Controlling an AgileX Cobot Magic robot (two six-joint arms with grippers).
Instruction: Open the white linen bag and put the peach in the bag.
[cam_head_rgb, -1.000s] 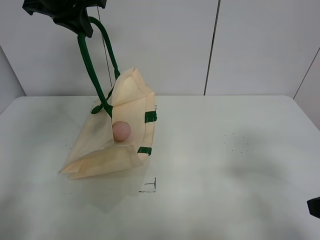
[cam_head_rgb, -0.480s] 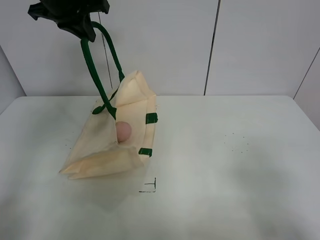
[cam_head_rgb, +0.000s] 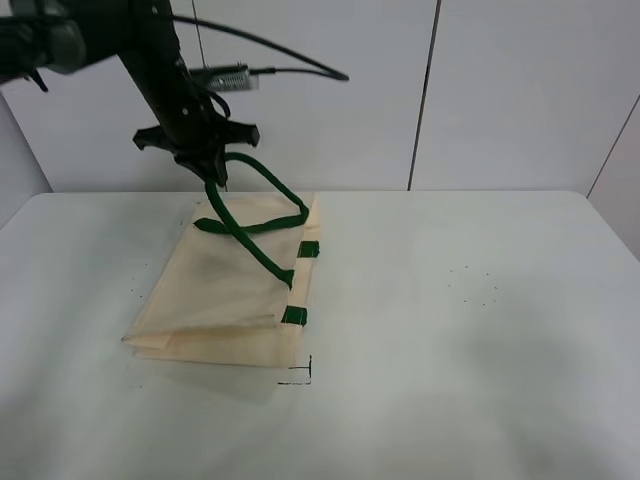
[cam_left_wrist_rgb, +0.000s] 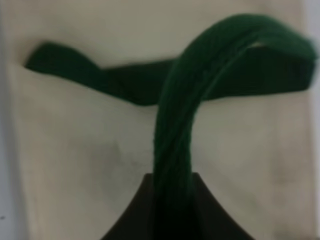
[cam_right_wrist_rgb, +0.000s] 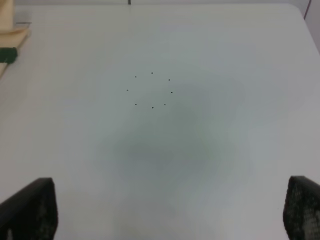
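Observation:
The white linen bag (cam_head_rgb: 225, 290) lies almost flat on the table, left of the middle, with its green tabs (cam_head_rgb: 293, 316) along the right edge. My left gripper (cam_head_rgb: 212, 172) hangs just above the bag's far edge, shut on a dark green handle (cam_head_rgb: 262, 205) that loops down onto the cloth. The left wrist view shows that handle (cam_left_wrist_rgb: 200, 75) running into the gripper (cam_left_wrist_rgb: 172, 210), with the bag's cloth (cam_left_wrist_rgb: 75, 140) behind. The peach is hidden. My right gripper (cam_right_wrist_rgb: 167, 212) is open and empty over bare table, and a corner of the bag (cam_right_wrist_rgb: 10, 30) shows at the edge of its view.
A black corner mark (cam_head_rgb: 300, 375) is drawn on the table in front of the bag. A ring of small dots (cam_head_rgb: 475, 285) marks the table at the right. The left arm's cable (cam_head_rgb: 290, 60) arcs in front of the back wall.
My left gripper has come down with the handle. The bag, held up and open before, has sunk flat. The peach, seen in the bag's mouth earlier, no longer shows.

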